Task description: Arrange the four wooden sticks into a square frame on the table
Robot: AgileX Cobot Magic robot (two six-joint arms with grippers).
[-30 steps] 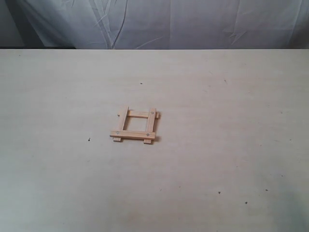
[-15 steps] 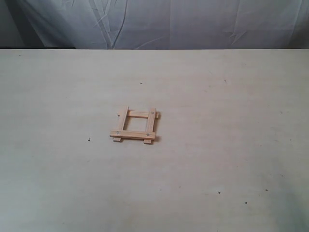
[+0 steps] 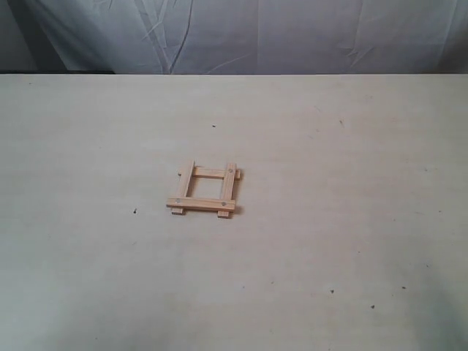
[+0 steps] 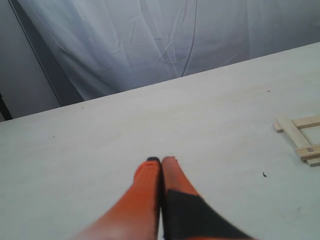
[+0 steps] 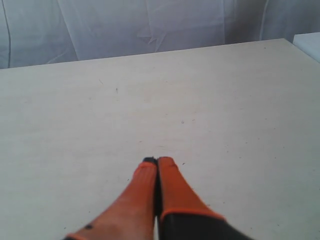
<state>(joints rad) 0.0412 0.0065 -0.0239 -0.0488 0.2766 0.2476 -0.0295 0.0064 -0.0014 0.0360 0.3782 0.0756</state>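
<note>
Exterior view: flat-strip square frame [image 3: 201, 204] on speckled table [image 3: 351, 241]; left gripper [image 4: 161, 160], right gripper [image 5: 157, 161] out of view.

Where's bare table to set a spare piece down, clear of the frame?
Bare table lies all round the square frame: stretches to its left and right, a band between it and the white backdrop, and the near strip in front. Only the frame's spot is taken. The left gripper and right gripper, both shut, sit away from it.

The left wrist view's edge cuts off most of the square frame [image 4: 295, 136].
</note>
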